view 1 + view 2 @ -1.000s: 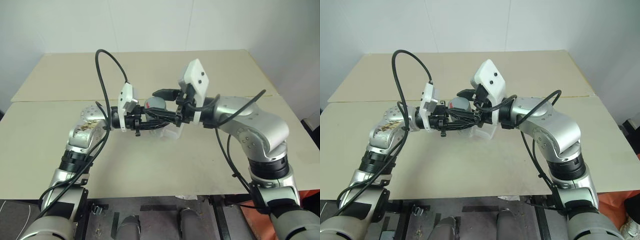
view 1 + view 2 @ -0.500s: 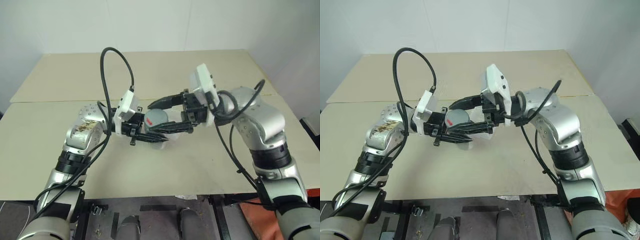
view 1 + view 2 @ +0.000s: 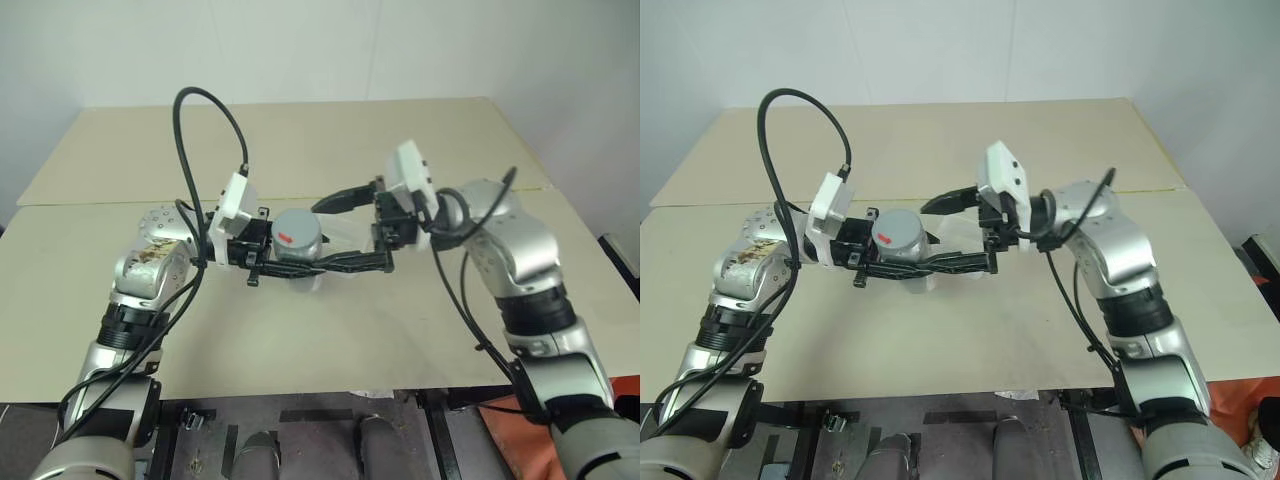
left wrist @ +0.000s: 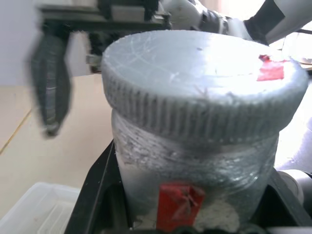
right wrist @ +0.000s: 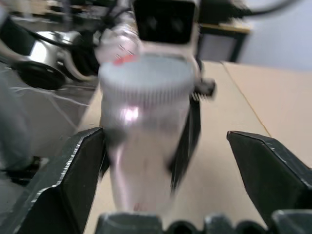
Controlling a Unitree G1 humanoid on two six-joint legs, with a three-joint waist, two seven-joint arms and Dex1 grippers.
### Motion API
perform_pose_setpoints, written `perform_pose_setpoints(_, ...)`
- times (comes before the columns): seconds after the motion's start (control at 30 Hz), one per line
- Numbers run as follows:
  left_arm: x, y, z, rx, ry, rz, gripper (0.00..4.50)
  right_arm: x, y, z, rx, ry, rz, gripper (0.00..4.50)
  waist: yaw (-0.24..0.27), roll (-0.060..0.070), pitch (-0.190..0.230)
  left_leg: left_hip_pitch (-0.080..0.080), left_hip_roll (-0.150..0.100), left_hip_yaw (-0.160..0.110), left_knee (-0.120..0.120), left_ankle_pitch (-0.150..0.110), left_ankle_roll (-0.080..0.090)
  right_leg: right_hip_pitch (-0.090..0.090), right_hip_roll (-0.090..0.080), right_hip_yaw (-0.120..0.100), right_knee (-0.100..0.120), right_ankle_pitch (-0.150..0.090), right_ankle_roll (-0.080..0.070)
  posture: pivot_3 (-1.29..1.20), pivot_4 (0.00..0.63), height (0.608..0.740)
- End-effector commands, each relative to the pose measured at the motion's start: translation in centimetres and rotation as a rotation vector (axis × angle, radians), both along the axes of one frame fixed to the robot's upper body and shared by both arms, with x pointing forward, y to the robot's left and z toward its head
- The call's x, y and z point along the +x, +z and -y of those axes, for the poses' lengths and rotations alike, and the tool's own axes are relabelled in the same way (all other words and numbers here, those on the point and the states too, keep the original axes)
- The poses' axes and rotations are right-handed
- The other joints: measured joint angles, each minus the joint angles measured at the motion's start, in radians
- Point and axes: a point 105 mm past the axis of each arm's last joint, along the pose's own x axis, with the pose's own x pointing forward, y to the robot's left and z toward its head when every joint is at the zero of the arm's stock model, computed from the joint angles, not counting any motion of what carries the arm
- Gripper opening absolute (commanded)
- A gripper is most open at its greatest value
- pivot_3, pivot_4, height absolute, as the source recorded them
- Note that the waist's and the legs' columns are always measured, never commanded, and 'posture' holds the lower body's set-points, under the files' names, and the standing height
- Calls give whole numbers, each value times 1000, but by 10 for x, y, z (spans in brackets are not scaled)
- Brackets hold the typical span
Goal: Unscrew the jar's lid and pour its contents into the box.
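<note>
Grey lid (image 3: pixel 298 228) capping jar (image 4: pixel 195 185), upright, axis vertical, clenched in left end effector (image 3: pixel 285 262) above tabletop (image 3: pixel 330 330). Right end effector (image 3: pixel 342 228) spread wide, level, fingers straddling lid from robot's right, not touching. Box (image 3: pixel 345 240) just behind and below jar. Open room all around; tabletop edges well apart. Likely next: closing on lid rim.
</note>
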Motion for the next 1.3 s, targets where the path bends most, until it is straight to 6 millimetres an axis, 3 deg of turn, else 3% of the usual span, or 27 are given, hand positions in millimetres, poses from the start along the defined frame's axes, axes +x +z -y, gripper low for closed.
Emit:
perform_pose_setpoints(0.03,6,6,-5,-24,58,1,1929,-8,24,13,81,-97,68,4486,-1,0,0,0,0,0,0,0,0,0,0,0,0,0,0,0,150,740)
perform_pose_setpoints(0.17,16,1,-3,-31,125,-1,1929,-18,29,16,120,-185,73,4486,-2,0,0,1,0,0,0,0,0,0,0,0,0,0,0,0,150,740)
perform_pose_setpoints(0.33,18,-4,2,-20,140,-5,1929,-29,36,-1,164,-233,85,4486,-2,0,0,0,0,0,0,0,0,0,0,0,0,0,0,0,150,740)
perform_pose_setpoints(0.67,15,-1,7,-18,100,-26,1929,-12,31,-33,137,-316,92,4486,-3,0,0,0,0,0,0,0,0,0,0,0,0,0,0,0,150,740)
perform_pose_setpoints(1.1,13,1,5,-17,102,-35,1929,-18,26,-48,123,-229,70,4486,-7,0,0,0,0,0,0,0,0,0,0,0,0,0,0,0,150,740)
perform_pose_setpoints(1.3,11,2,3,-15,101,-28,1929,-12,25,-50,129,-256,57,4486,-7,0,0,0,0,0,0,0,0,0,0,0,0,0,0,0,150,740)
